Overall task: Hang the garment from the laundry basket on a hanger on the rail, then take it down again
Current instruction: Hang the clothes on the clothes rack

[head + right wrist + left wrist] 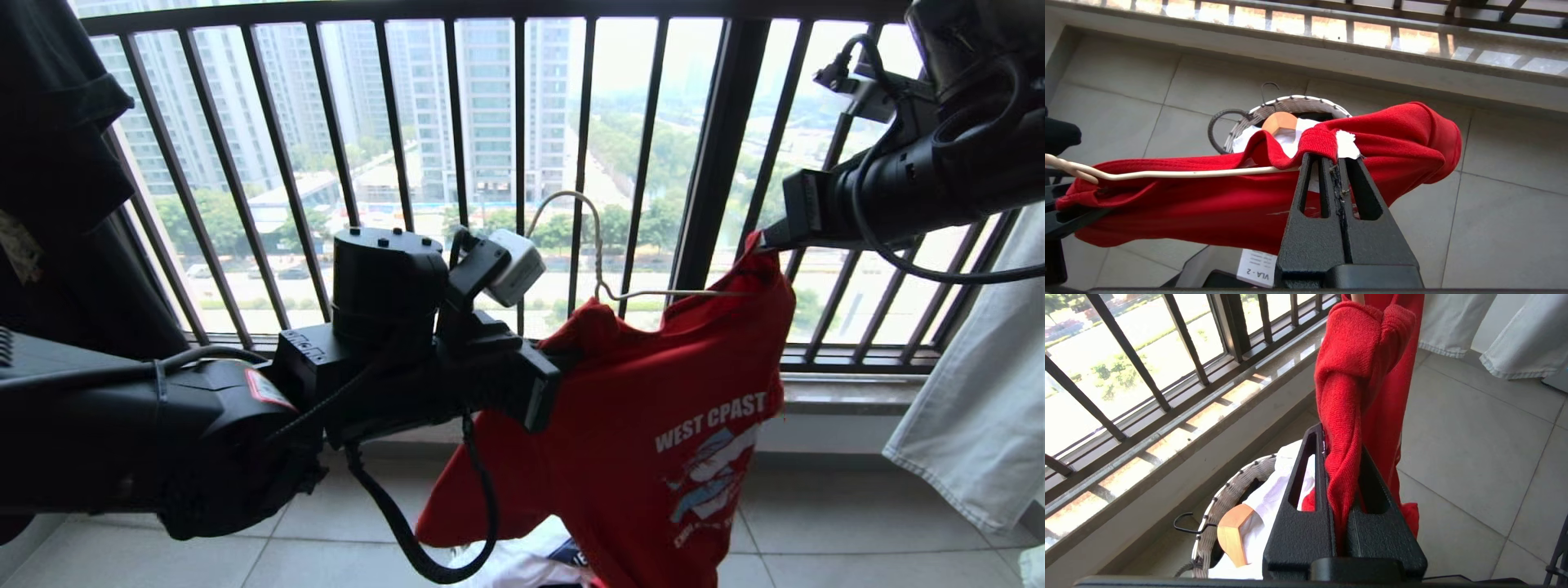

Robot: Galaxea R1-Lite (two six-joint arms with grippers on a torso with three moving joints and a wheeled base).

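Both my pincers are clamped on the garment (pixel 653 392), left pincer (pixel 1341 490) and right pincer (pixel 1336 163), stretching it along the hanger (pixel 571 237) at frame centre.

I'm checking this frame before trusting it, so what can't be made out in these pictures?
- The rail: in no view; all three are cut off below it.
- Left pincer tips: in the head view the red T-shirt hides them.
- Laundry basket: partly covered by the red T-shirt in the right wrist view.
- White wire hanger: its lower part sits inside the T-shirt.
- Right pincer: whether it also pinches the wire, the collar hides.
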